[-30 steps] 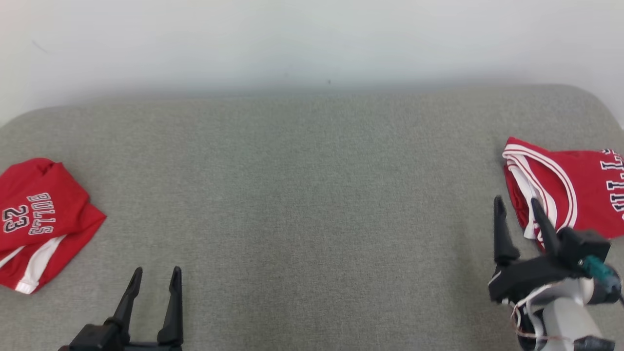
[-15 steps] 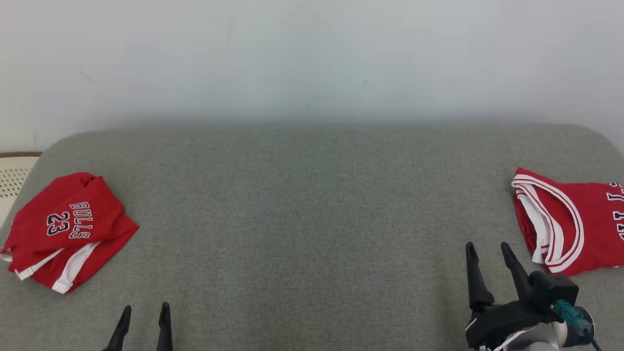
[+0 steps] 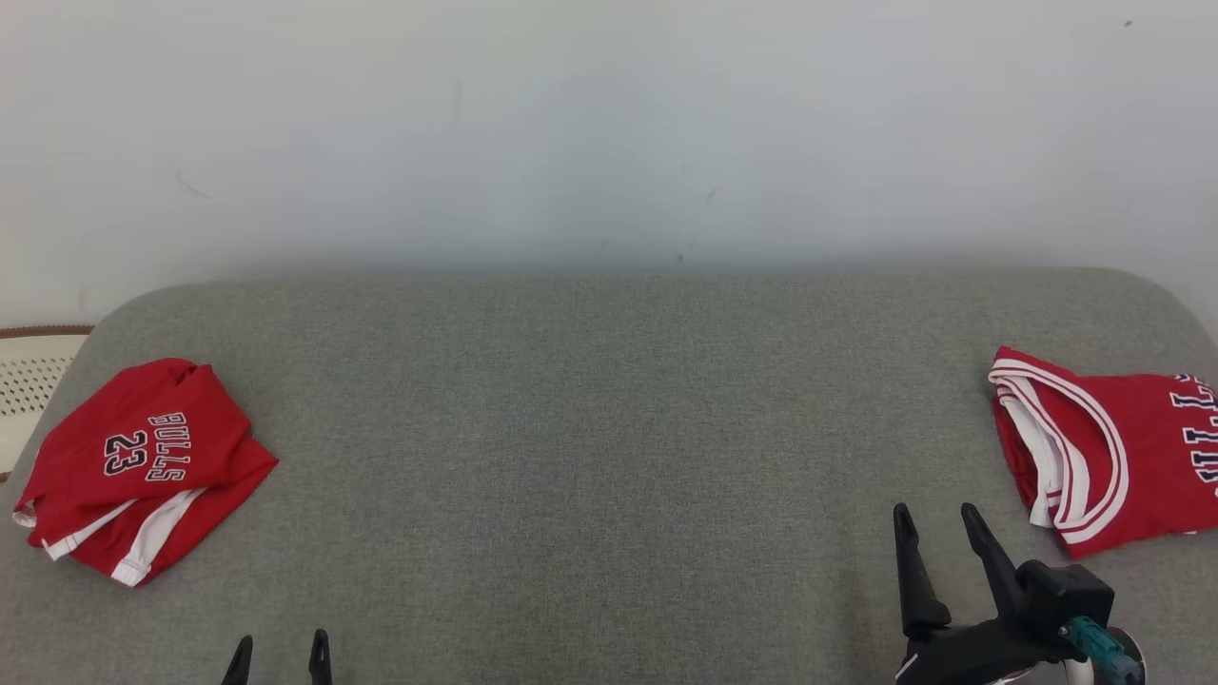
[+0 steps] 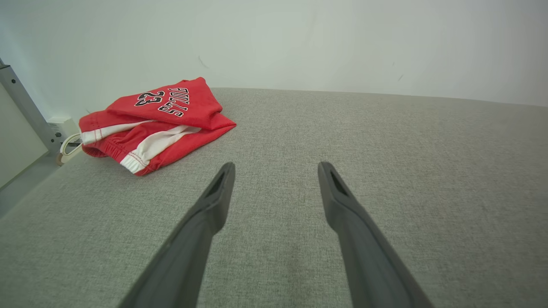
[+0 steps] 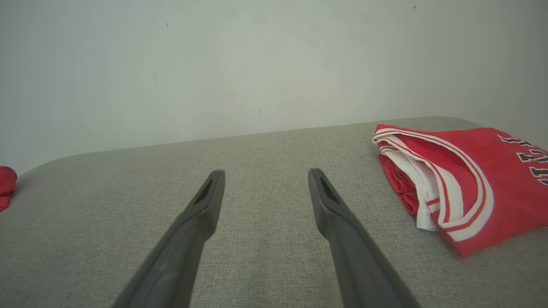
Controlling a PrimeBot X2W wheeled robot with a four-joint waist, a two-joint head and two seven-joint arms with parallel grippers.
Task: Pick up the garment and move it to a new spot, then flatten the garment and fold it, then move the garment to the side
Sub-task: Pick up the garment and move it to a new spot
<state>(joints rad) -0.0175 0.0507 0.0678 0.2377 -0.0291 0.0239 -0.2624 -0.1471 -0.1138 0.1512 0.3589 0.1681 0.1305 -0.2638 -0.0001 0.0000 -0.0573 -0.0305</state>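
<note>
Two red garments lie on the grey cushioned surface (image 3: 609, 428). Folded red shorts (image 3: 143, 466) marked "BULLS 23" rest at the far left, also seen in the left wrist view (image 4: 158, 115). A folded red jersey (image 3: 1113, 447) with white trim lies at the far right, cut by the frame edge, and shows again in the right wrist view (image 5: 462, 179). My left gripper (image 3: 279, 656) is open at the bottom edge, right of and nearer than the shorts (image 4: 276, 167). My right gripper (image 3: 934, 518) is open and empty, just left of the jersey without touching it (image 5: 266, 173).
A pale wall (image 3: 609, 124) rises right behind the surface's far edge. A white perforated object (image 3: 29, 381) sits beyond the left end. The left wrist view has a metal rail (image 4: 21, 102) and a cable (image 4: 68, 143) past that end.
The head camera has tilted up, shifting the whole picture down. Both arms have drawn back toward me; the right gripper's finger no longer overlaps the jersey. Both garments lie as before.
</note>
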